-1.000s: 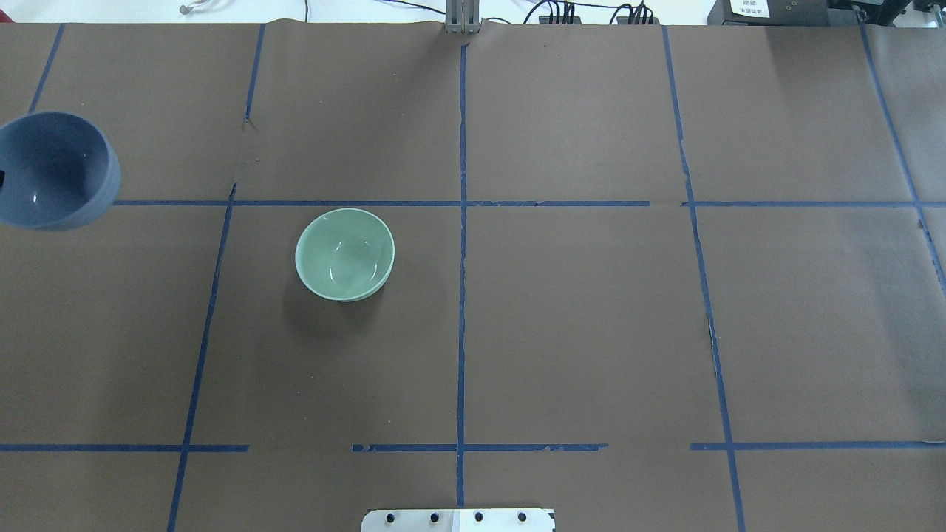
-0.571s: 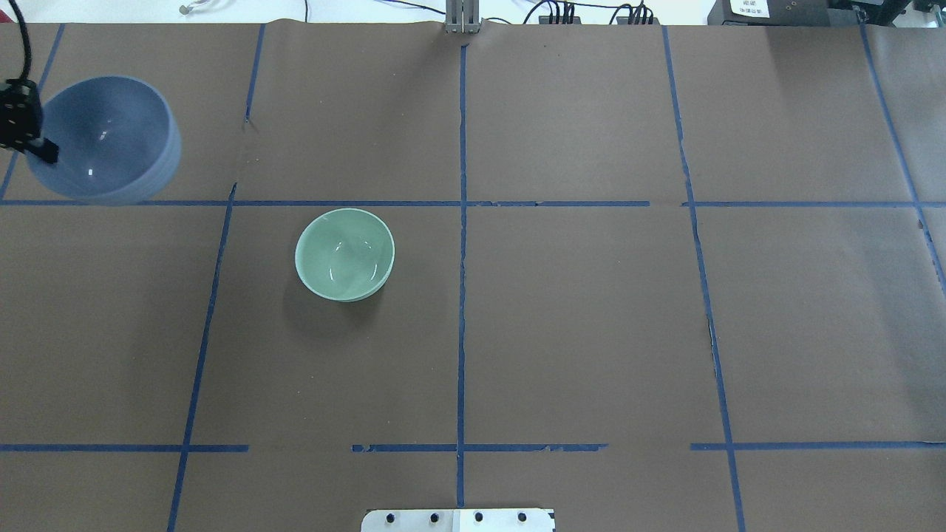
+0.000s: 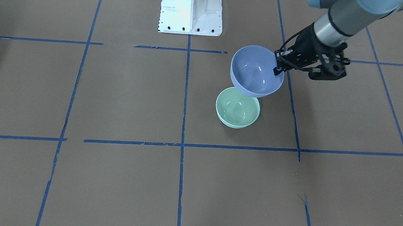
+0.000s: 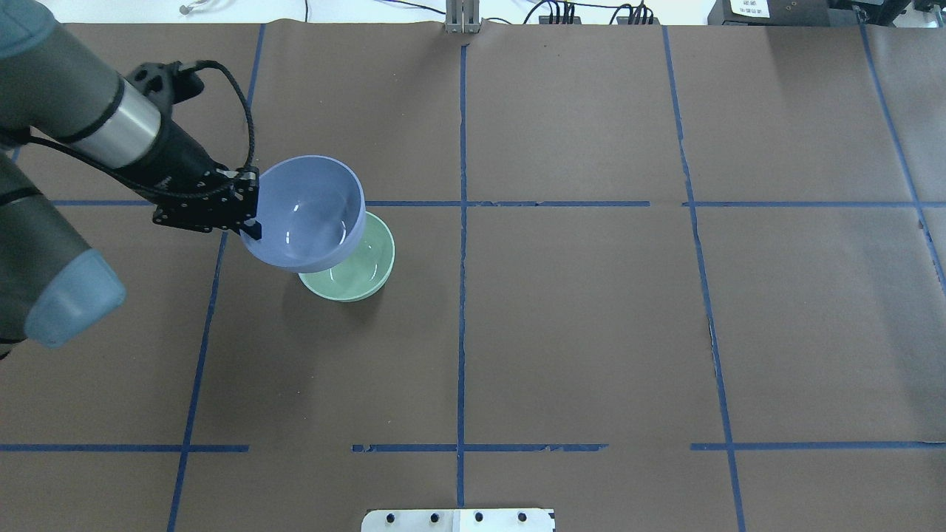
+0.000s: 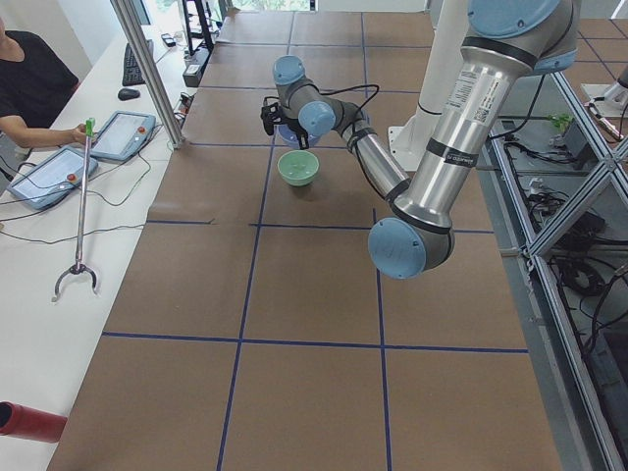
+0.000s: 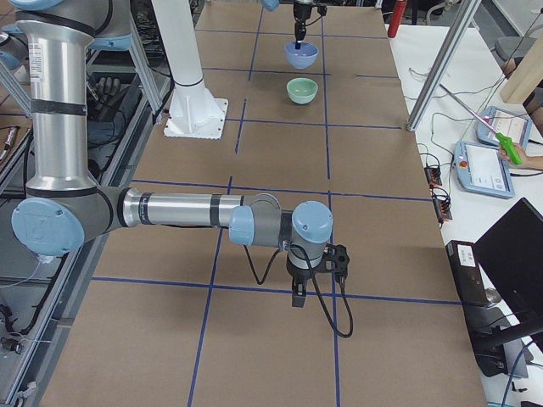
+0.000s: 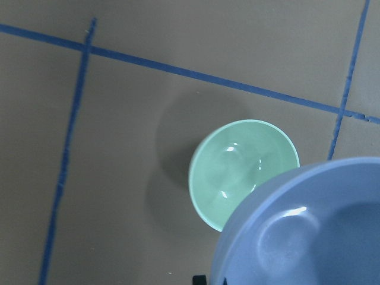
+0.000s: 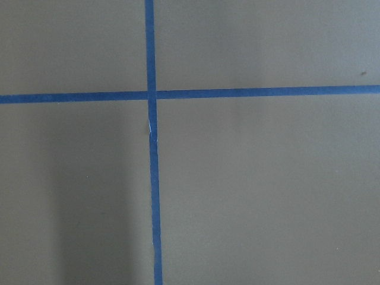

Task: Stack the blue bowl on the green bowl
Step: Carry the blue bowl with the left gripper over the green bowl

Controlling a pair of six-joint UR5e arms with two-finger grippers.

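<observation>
My left gripper (image 4: 251, 216) is shut on the rim of the blue bowl (image 4: 307, 210) and holds it tilted in the air. The blue bowl hangs above the green bowl (image 4: 358, 272) and covers part of it, offset toward my left arm. The green bowl stands upright and empty on the brown table. The front view shows the blue bowl (image 3: 257, 72) above the green bowl (image 3: 237, 110), with the left gripper (image 3: 278, 66) on its rim. The left wrist view shows both the green bowl (image 7: 240, 169) and the blue bowl (image 7: 314, 231). My right gripper (image 6: 299, 297) hangs low over the table far from the bowls; it is open.
Blue tape lines (image 4: 462, 222) divide the brown table cover into squares. The white robot base (image 3: 191, 10) stands at the table's near edge. Cables (image 4: 562, 13) lie along the far edge. An operator (image 5: 29, 83) with tablets sits at a side desk.
The left arm has carried the blue bowl from the table's far left edge rightward, and it now hangs over the green bowl. The green bowl has not moved.
</observation>
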